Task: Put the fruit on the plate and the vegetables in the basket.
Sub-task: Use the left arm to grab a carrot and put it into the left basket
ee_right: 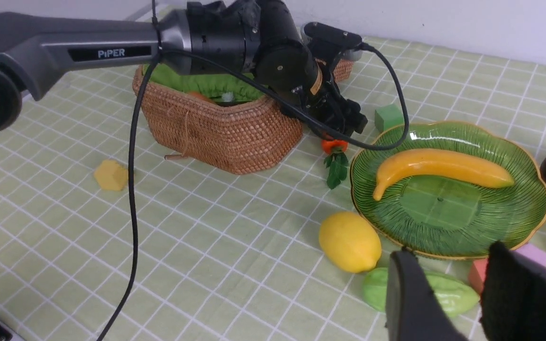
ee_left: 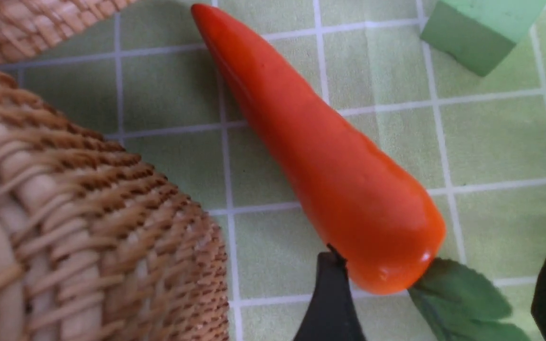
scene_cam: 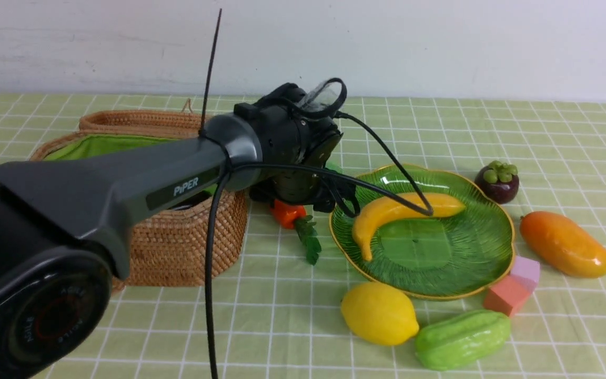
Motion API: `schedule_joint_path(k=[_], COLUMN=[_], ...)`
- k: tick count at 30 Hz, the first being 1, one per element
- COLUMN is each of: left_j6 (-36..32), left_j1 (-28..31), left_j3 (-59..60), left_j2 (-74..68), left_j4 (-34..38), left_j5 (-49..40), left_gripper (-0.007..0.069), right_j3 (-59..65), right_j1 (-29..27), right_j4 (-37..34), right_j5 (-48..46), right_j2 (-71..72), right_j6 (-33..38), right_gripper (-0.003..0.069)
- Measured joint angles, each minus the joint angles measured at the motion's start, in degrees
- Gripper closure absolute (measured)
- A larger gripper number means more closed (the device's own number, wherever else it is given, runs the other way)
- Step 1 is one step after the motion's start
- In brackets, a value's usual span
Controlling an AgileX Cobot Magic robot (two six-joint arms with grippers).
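**Step in hand:** carrot to basket, judged to be at the pick-up stage. One fruit is on the plate; three are off it.

**Carrot** [ee_left: 330, 166]: on the surface [scene_cam: 282, 326], just left of the plate [scene_cam: 440, 263], between it and the basket [scene_cam: 187, 237]. Glossy red-orange cone, smooth and hard-looking. Green leaves at the thick end, which points toward the robot.

**Left claw** [ee_left: 443, 284]: open and low over the carrot. One finger stands at the thick end and the other past the leaves. Nothing is gripped.

**Right claw** [ee_right: 448, 251]: jaws parted and empty, hanging on the plate's near side, high and back from the gourd [scene_cam: 463, 338].

**Next move, as judged:** the left claw should close across the thick end rather than the leaves. It then needs to lift clear of the wicker wall, carry left from the plate and let go over the green lining. The slick, tapering body may slide out of a weak grip.

**Also listed, by the plate:**
- Banana [scene_cam: 387, 213]: on it, curved, across the far half.
- Lemon [scene_cam: 379, 313]: just off the near rim.
- Mango [scene_cam: 563, 242]: to the right, apart.
- Mangosteen [scene_cam: 498, 181]: off the far right rim.
- Gourd: near side, beside the lemon.
- Two pink cubes [scene_cam: 508, 295]: touching the near right rim.

**Basket contents:** something orange shows inside; too hidden to name.
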State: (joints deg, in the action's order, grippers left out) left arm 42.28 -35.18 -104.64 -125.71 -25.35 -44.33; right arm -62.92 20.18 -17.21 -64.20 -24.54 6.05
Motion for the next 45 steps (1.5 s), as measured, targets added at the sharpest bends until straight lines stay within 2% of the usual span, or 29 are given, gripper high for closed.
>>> schedule_joint_path(k=[11,27,31,35,45], left_j6=[1.0,4.0,4.0,4.0,4.0], left_j1=[0.0,0.0,0.0,0.0,0.0], left_j3=[0.0,-0.1,-0.1,-0.1,-0.1], left_j2=[-2.0,-5.2,-5.2,-5.2,-4.8], left_j4=[-4.6,-5.2,-5.0,-4.8,-4.3], left_j5=[1.7,3.6,3.6,3.6,2.9], left_gripper=[0.0102,0.0104,0.0144,0.0244,0.0246], right_j3=[0.0,0.0,0.0,0.0,0.0], right_j1=[0.0,0.0,0.0,0.0,0.0], right_j4=[-1.0,-2.4,-2.5,-2.5,-2.5], right_j5=[-1.4,-2.6,-2.7,-2.7,-2.7], right_j2=[0.0,0.0,0.0,0.0,0.0], right_j6=[1.3,2.8,3.0,3.0,3.0], right_gripper=[0.0424,0.0424,0.0424,0.0424,0.0423])
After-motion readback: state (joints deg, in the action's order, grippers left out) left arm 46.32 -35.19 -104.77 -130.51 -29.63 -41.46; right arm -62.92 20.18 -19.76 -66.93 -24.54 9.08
